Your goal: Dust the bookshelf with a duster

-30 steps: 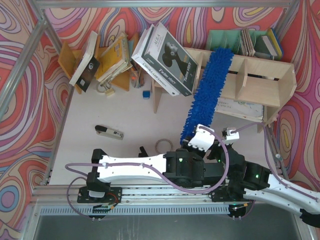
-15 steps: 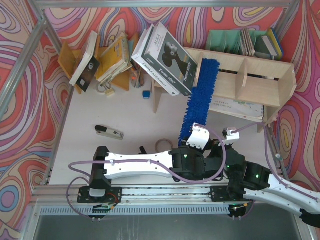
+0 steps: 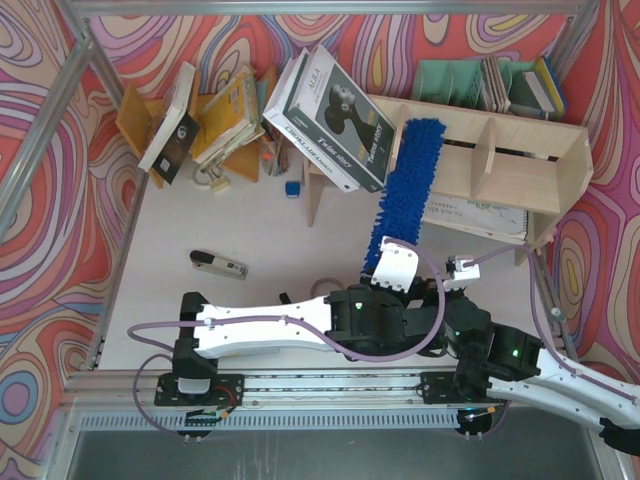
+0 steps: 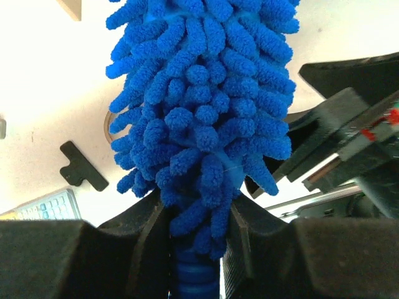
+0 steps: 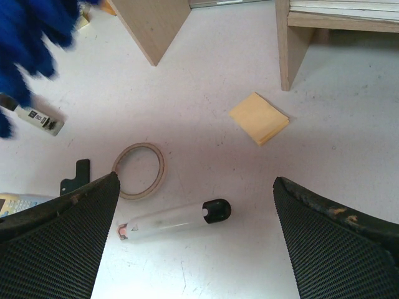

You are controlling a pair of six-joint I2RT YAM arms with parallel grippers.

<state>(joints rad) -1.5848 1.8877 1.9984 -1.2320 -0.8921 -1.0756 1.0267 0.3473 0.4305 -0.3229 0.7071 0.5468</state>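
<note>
The fluffy blue duster (image 3: 405, 190) slants from my left gripper (image 3: 388, 262) up to the bookshelf (image 3: 525, 178). Its tip lies on the upper tier, next to the left divider. In the left wrist view the duster (image 4: 206, 106) fills the middle, and my left gripper (image 4: 196, 218) is shut on its ribbed blue handle (image 4: 193, 277). My right gripper (image 5: 196, 180) stands wide open above the table with nothing between its fingers. A blurred edge of the duster (image 5: 28, 31) shows at the top left of that view.
Below the right gripper lie a white-and-black marker pen (image 5: 171, 219), a tape ring (image 5: 139, 170) and a yellow note pad (image 5: 259, 118). A boxed item (image 3: 330, 120) leans on the shelf's left end. A teal organizer (image 3: 455, 80) stands behind. A stapler (image 3: 218, 264) lies left.
The duster's tip has slid left and a little nearer along the shelf's upper tier, and the left wrist has shifted slightly left. The right arm has stayed still.
</note>
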